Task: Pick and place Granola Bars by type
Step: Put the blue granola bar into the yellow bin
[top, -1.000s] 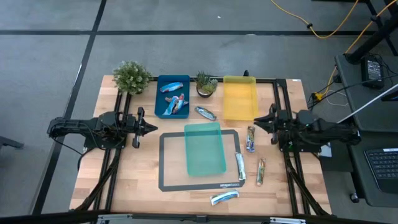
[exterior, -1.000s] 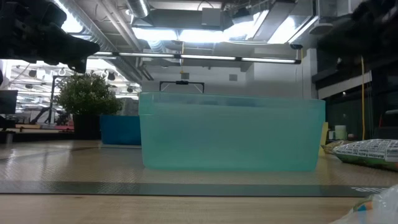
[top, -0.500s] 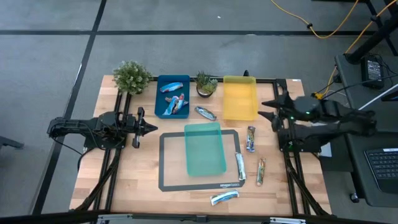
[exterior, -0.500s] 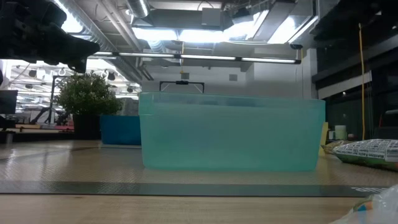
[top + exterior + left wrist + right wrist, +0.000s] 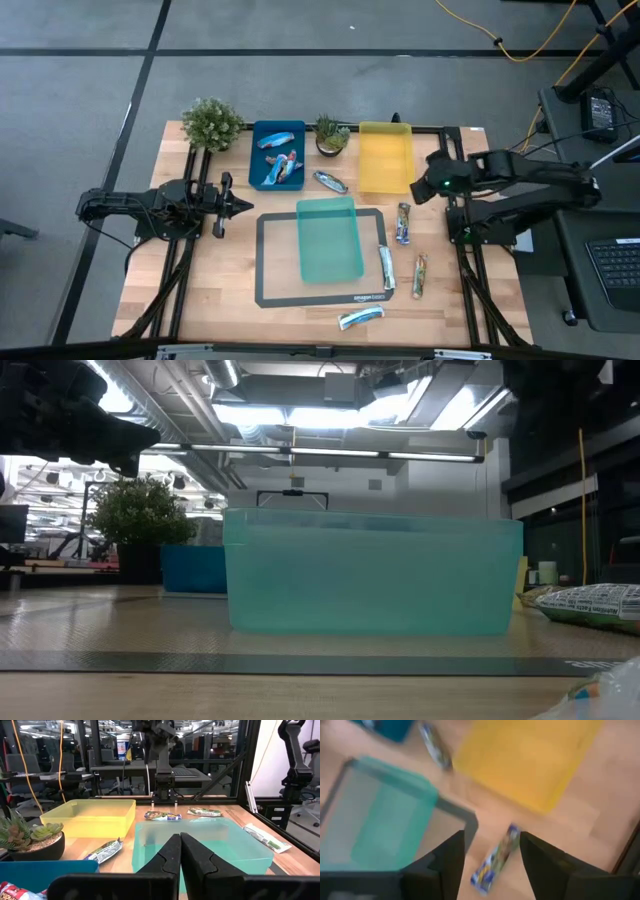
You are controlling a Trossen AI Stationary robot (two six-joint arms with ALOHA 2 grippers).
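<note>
Dark right pincer [image 5: 489, 851] gapes wide, holding nothing.

Granola Bars [image 5: 403, 223] lie flat: several in the blue tray [image 5: 262, 163], others scattered on the table

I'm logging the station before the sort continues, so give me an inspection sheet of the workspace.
Surface: wooden table, dark mat under the teal tray.
Job's things: granola bars in the blue tray; yellow tray and teal tray look empty; loose bars at.
Clutter: two potted plants.
Grippers: left gripper shut at the table's left edge; right gripper open above the bar beside the yellow tray.
Cables: yellow cable on the floor.
Surroundings: grey floor, desks beyond.
</note>
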